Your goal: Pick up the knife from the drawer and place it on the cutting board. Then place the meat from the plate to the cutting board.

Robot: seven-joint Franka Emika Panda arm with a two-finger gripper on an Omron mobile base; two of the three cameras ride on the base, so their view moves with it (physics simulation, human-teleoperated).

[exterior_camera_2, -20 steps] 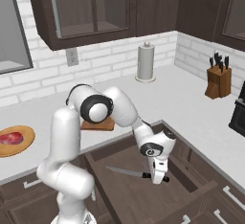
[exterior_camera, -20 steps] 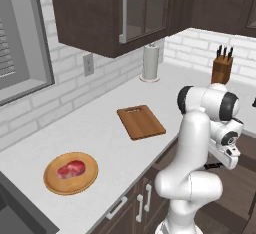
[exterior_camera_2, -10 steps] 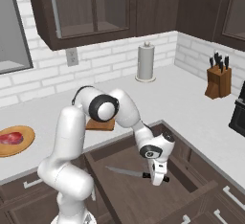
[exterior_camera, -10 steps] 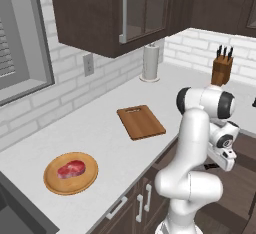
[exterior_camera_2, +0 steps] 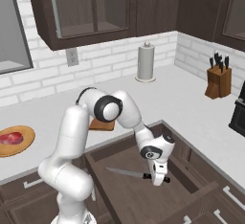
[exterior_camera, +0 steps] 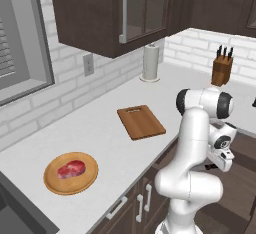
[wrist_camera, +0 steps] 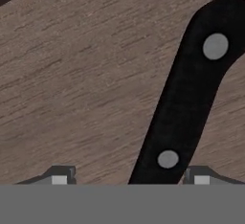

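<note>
- Gripper (exterior_camera_2: 158,181) down inside the open drawer (exterior_camera_2: 129,196), pointing at the drawer floor, jaws spread wide.
- In the hand view, fingertips (wrist_camera: 60,176) standing far apart on either side of the black handle of the knife (wrist_camera: 184,103), gaps showing between each tip and the handle; nothing pinched yet.
- Handle crossing the hand view on a slant between the two tips, two silver rivets visible, lying flat on the wooden drawer floor.
- From the right base view, knife (exterior_camera_2: 129,173) flat in the middle of the drawer, narrow blade stretching toward the left, handle end beneath the gripper.
- From the left base view, gripper (exterior_camera: 223,164) low beyond the counter's front edge, half hidden behind the arm; opening not readable from there.
- Drawer pulled out from under the front edge of the counter (exterior_camera_2: 191,103), near the corner where the counter turns.
- Cutting board (exterior_camera: 141,121) flat on the counter close to its front edge, slot handle at the end nearer the wall, bare on top; mostly hidden behind the arm in the right base view.
- Plate (exterior_camera: 70,172) further left along the counter, about midway between the wall and the front edge, well apart from the board.
- Meat (exterior_camera: 71,169) lying on the plate, about in its middle.
- Paper towel roll (exterior_camera: 151,62) upright by the back wall.
- Knife block (exterior_camera: 221,69) further right along the counter by the wall.
</note>
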